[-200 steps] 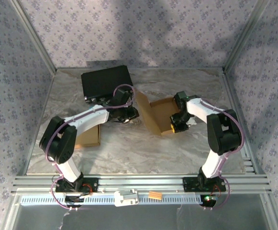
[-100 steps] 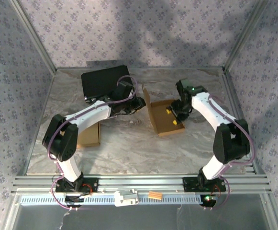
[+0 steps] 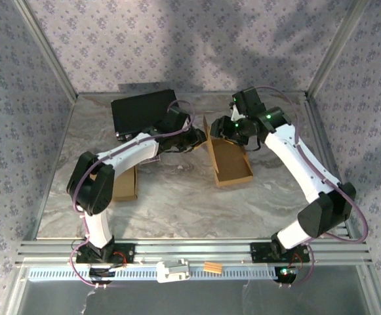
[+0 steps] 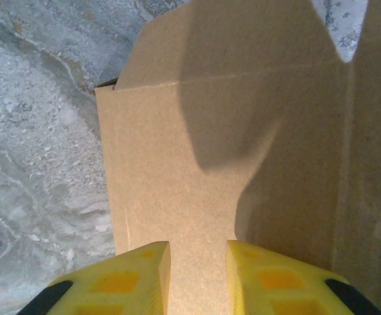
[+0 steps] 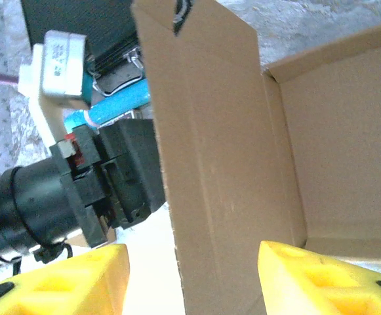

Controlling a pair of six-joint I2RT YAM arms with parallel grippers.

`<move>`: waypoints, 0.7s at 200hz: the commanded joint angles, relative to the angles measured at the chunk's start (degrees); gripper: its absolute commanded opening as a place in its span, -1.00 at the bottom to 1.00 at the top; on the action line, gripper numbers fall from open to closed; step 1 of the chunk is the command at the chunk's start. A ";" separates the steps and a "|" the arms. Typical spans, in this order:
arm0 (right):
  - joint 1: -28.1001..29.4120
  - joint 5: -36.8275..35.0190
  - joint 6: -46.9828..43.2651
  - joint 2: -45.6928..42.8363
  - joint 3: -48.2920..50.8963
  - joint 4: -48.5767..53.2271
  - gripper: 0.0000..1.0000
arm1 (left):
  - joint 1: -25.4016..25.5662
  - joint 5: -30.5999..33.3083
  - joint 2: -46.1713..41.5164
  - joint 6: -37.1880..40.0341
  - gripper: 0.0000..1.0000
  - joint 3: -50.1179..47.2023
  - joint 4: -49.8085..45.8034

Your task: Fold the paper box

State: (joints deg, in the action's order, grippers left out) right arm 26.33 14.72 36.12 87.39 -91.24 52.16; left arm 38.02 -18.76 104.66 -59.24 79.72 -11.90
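Right gripper (image 5: 190, 254) is about half open and holding nothing. The upright side flap (image 5: 210, 157) of the paper box (image 3: 233, 167) stands close by its fingertips. Can't tell if the near pad actually touches.

Left gripper (image 4: 198, 252) is on the opposite face of the same flap, jaws only a narrow slit apart, tips right at the panel. Nothing visibly pinched, contact not certain.

Box sits just below and ahead of the right gripper: an open tray with its floor flat on the table (image 3: 177, 203), walls up, one inside corner crease showing past the right gripper's fingers. The flap is between the two grippers, roughly vertical, with a top corner cut at an angle.

Materials:
- Box: plain brown cardboard, matte, fine fibrous grain, crisp score lines where panels meet.
- Fingers: yellow moulded plastic with recessed pockets, black at the base.
- Table: grey-white marble pattern.

Behind the left gripper is a black case (image 3: 143, 113), a hard rectangular shell with metal latches on its edge. Further back along the left arm, partly under it, a cardboard sheet (image 3: 126, 186) lies flat.

Writing: a white tag (image 5: 58, 52) on the left wrist carries small print, too blurred to read. A thick blue tube lies just below it.
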 commanded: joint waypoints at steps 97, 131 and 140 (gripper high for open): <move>0.43 2.51 -6.30 11.72 -8.40 7.85 -0.39 | 0.56 -1.30 1.79 1.48 -0.44 4.21 -2.01; 0.05 -0.44 -1.11 11.72 -9.10 6.17 -0.88 | 0.50 3.17 -1.45 5.28 -0.38 5.46 -6.72; -0.11 -1.29 1.99 11.28 -9.04 5.15 -0.92 | 0.48 5.95 -3.10 7.07 -0.36 6.07 -9.31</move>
State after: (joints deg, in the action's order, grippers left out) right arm 26.55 16.23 32.12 99.04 -98.24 58.02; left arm 38.06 -17.93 106.15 -57.10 82.32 -15.20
